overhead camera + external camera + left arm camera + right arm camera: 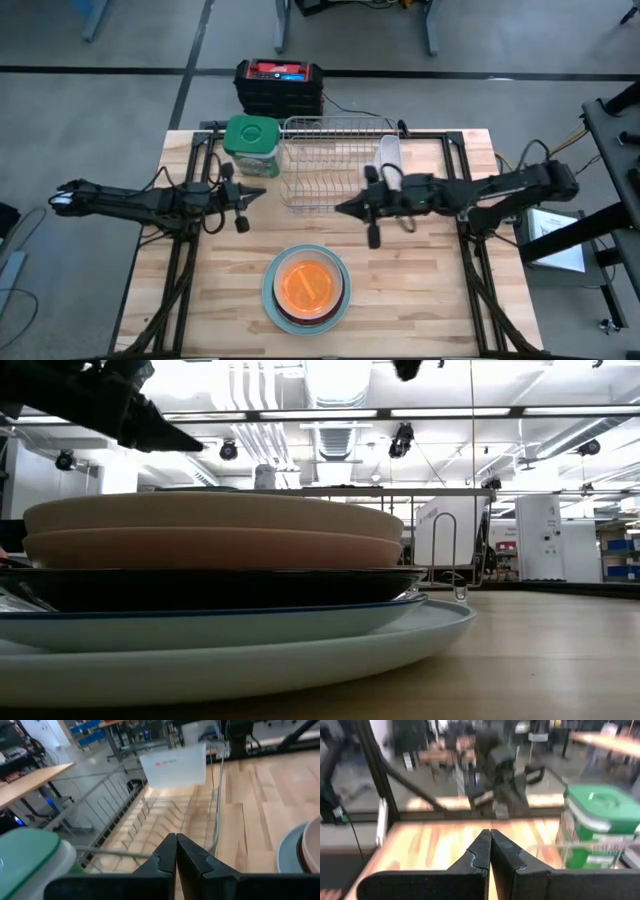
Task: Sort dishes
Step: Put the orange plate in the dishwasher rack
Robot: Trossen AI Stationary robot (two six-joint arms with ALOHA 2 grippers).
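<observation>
The dishes stand as one stack (307, 287) near the table's front edge. An orange plate (305, 283) lies on top and a larger light blue plate (270, 300) rests on the wood at the bottom. The low view shows the stack from the side: a pink plate (210, 548), then a dark one (210, 588) beneath it. My left gripper (262, 193) (176, 845) hovers shut, left of the wire dish rack (335, 165). My right gripper (340, 209) (490, 840) hovers shut at the rack's near edge, above and beyond the stack. Neither touches anything.
A green-lidded jar (251, 145) stands at the rack's left end. A clear plastic tub (388, 155) sits at the rack's right end. A black and red box (279, 85) lies beyond the table's far edge. Bare wood (420, 290) lies on both sides of the stack.
</observation>
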